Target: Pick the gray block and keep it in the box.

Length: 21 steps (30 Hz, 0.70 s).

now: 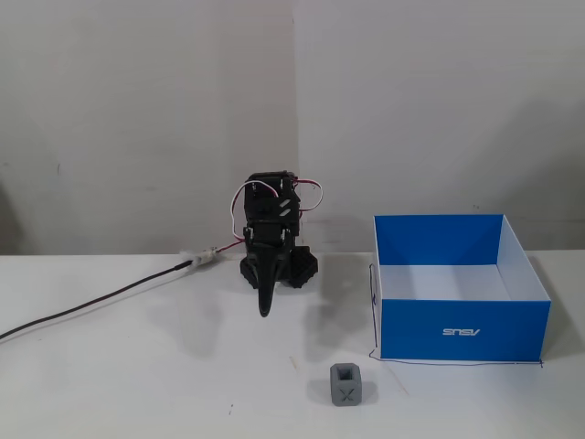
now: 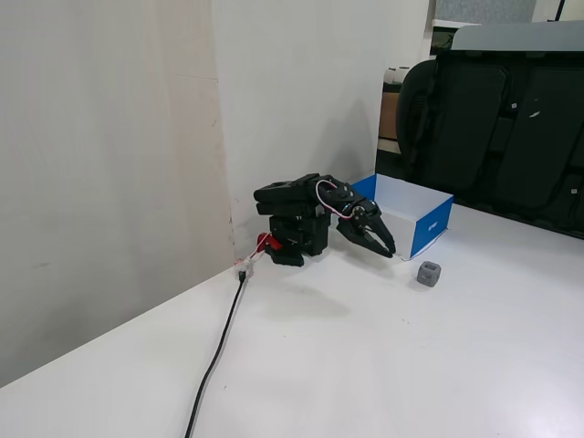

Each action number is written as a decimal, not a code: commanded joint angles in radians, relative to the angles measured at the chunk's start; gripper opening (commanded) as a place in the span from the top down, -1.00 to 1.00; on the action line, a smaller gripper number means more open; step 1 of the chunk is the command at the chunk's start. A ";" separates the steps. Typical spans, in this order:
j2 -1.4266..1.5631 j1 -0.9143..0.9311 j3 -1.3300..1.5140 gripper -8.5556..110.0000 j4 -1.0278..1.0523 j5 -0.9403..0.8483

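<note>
The gray block (image 1: 347,385) sits on the white table in front of the box's near left corner, its square recess up and an X on the face toward the camera; it also shows in the other fixed view (image 2: 429,273). The blue box (image 1: 462,331) with white interior stands open at the right in a fixed view and behind the arm in the other (image 2: 431,226). My black gripper (image 1: 265,311) hangs folded in front of the arm's base, pointing forward and partly down, jaws together and empty, well left of and behind the block; in the other fixed view (image 2: 391,253) it is just left of the block.
A black cable (image 1: 91,306) runs from the arm's base to the left across the table, and toward the front edge in the other fixed view (image 2: 217,356). White walls stand behind. A black chair (image 2: 502,137) stands beyond the table.
</note>
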 commanded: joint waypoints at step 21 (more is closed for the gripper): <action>0.152 0.002 -0.078 0.85 0.052 0.021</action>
